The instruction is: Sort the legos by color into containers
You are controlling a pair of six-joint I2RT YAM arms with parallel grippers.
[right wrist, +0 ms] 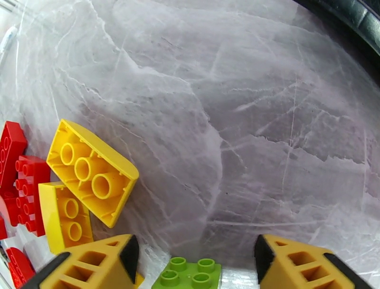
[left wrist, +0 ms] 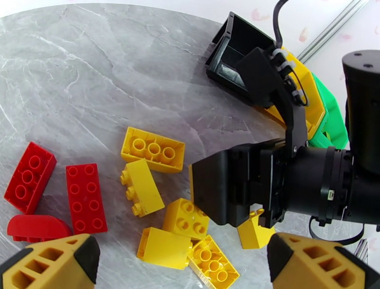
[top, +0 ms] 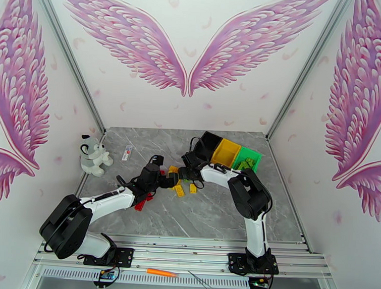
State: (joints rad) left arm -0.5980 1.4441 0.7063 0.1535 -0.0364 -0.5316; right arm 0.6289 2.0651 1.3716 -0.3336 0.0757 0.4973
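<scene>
One green lego sits on the bench right between the fingers of our right gripper, which stand apart, not touching it. We think closing comes next. Our left gripper hangs wide open over the yellow legos, so right is nearer.

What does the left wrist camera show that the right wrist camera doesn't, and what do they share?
Left wrist: the square plastic black bin, yellow bin and green bin in a row, and the right arm's black wrist over yellow bricks. Right wrist: a light green four-stud plastic brick between its yellow fingertips. Both: the yellow brick lying underside up, red bricks, grey marble tabletop.
</scene>
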